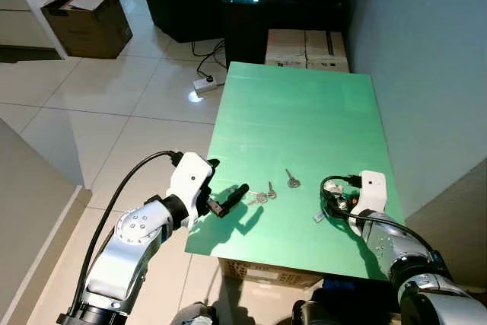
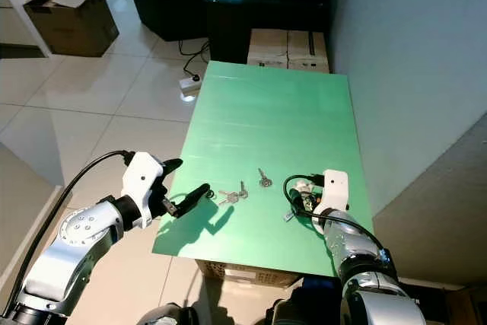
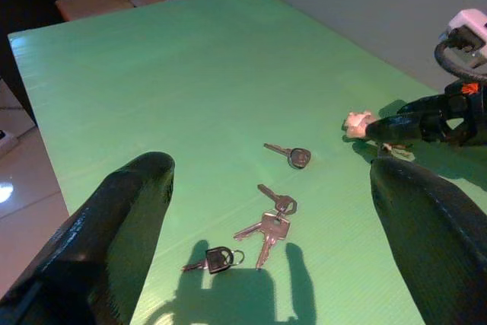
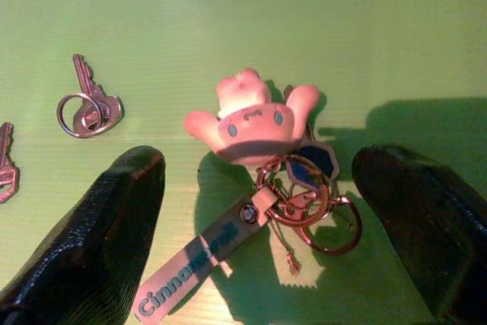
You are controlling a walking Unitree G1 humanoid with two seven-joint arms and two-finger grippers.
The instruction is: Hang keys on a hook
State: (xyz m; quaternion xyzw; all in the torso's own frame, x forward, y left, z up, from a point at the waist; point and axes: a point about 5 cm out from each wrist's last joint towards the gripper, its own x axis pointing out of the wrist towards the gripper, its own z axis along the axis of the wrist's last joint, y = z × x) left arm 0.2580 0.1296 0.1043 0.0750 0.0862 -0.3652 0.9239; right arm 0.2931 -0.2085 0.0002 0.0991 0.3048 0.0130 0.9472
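While both hands hover with fingers apart over the near end of the green bench (image 1: 304, 104), the right hand (image 4: 266, 226) brackets a pink-charm key bunch (image 4: 255, 123); loose keys (image 1: 261, 196) lie just beyond the left hand (image 1: 228, 199).

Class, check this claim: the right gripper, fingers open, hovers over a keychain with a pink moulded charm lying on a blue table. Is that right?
Wrong in one respect: the table is green, not blue, as the left eye view shows. The rest holds: the right gripper, fingers open, hovers over the keychain with its pink moulded charm.
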